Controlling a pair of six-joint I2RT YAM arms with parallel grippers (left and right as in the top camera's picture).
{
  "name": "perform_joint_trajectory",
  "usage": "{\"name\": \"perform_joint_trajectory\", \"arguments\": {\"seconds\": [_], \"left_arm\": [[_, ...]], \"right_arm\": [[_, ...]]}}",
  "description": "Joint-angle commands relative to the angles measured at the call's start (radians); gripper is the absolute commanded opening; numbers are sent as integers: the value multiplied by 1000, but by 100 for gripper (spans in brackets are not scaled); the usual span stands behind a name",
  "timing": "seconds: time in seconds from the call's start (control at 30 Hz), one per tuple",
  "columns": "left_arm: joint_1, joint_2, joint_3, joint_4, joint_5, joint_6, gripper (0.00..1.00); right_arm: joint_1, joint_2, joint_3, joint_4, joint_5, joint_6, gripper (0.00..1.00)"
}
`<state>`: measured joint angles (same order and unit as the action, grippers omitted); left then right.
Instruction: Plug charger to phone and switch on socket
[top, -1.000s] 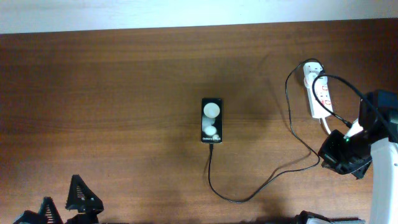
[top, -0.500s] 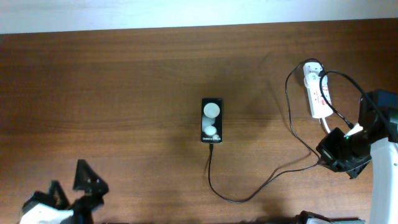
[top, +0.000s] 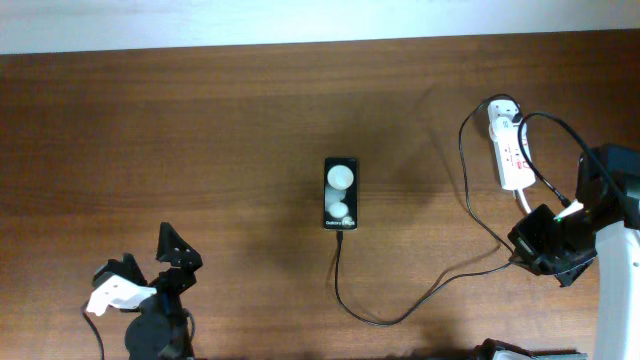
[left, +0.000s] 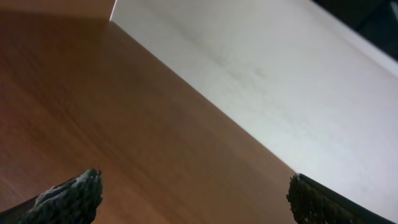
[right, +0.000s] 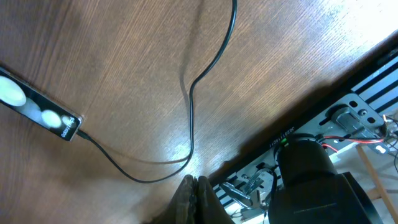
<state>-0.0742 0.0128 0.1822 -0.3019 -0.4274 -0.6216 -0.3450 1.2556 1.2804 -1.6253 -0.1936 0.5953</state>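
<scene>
The phone (top: 341, 193) lies flat mid-table, screen up with two white glare spots; it also shows in the right wrist view (right: 37, 111). The charger cable (top: 380, 320) runs from the phone's near end, loops toward the front and goes right up to the socket (top: 512, 152), a white power strip at the far right. The cable also shows in the right wrist view (right: 191, 112). My right gripper (top: 520, 258) (right: 193, 190) is shut and empty, well above the table beside the cable, in front of the strip. My left gripper (top: 172, 258) (left: 196, 199) is open and empty at the front left.
The thick white cord leaves the strip's near end toward my right arm. The table's front edge, with equipment below it (right: 323, 143), lies just in front of my right gripper. The white wall (left: 298, 81) borders the table's far edge.
My left arm has come down and moved right and further onto the table. My right gripper has shifted only slightly. Phone, cable and strip have not moved.
</scene>
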Motion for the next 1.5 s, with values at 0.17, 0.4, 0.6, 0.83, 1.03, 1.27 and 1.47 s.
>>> {"name": "perform_joint_trajectory", "arguments": {"seconds": [0.17,0.4,0.6,0.83,1.03,1.27,1.47], "left_arm": [[5,-2,-62,1,-7,209,99],[5,-1,-64,-96,-7,231,99],[5,-1,-64,-92,-15,270,99],[5,-1,-64,-93,-14,467,99],[5,-1,-64,-93,-14,467,99],[5,-1,-64,-93,-14,467,99],[5,-1,-64,-93,-14,467,99]], "right_arm": [[5,-12,-2,8,25,5,4],[5,-12,-2,18,40,5,4],[5,-12,-2,26,40,5,4],[5,-12,-2,25,51,5,4],[5,-12,-2,23,51,5,48],[5,-11,-2,-35,51,5,99],[5,-10,-2,-6,202,4,99]]}}
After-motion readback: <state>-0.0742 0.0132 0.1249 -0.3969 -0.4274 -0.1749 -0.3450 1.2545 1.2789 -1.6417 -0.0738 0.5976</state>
